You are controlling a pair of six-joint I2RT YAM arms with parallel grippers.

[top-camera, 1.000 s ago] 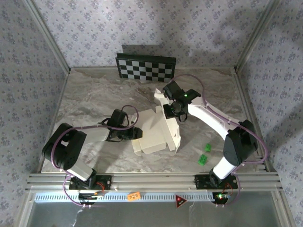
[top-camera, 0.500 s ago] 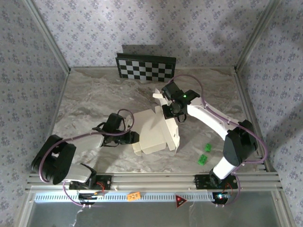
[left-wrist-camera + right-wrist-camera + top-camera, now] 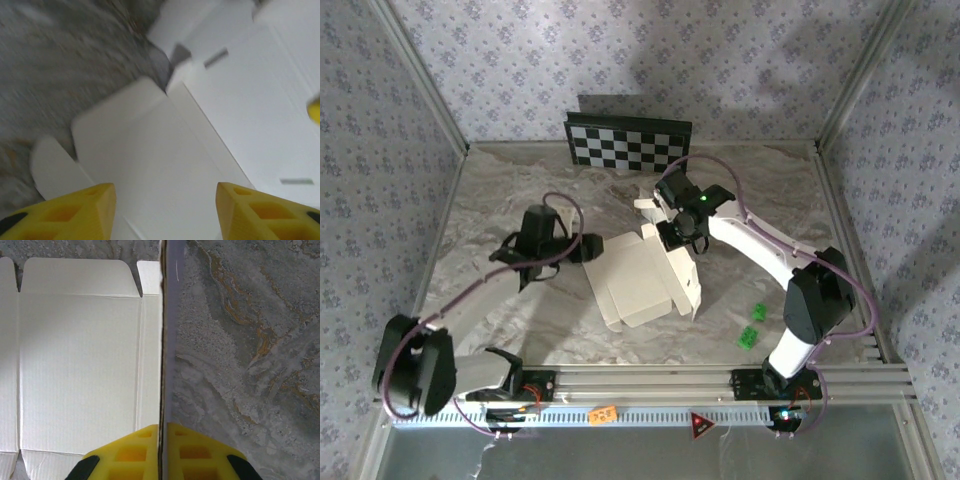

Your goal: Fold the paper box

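The paper box [image 3: 635, 280] lies partly unfolded mid-table, cream-white face up. My left gripper [image 3: 586, 247] is at its left corner. In the left wrist view this gripper [image 3: 165, 212] is open, its yellow fingertips [image 3: 75, 210] wide apart well above the white cardboard [image 3: 165, 150], with nothing between them. At the box's far right side my right gripper [image 3: 678, 237] is shut on a panel. In the right wrist view the right gripper [image 3: 163, 440] pinches that upright panel [image 3: 168, 315] edge-on, lavender face to the right. The flat white sheet [image 3: 80, 355] lies to its left.
A black-and-white checkerboard panel [image 3: 628, 143] leans against the back wall. Two small green pieces [image 3: 752, 328] lie near the right arm's base. Patterned walls enclose three sides, and an aluminium rail [image 3: 640, 380] runs along the near edge.
My left gripper has opened, let go of the box's near-left edge and pulled back and away to the left. The box has turned a little. The right gripper keeps its grip.
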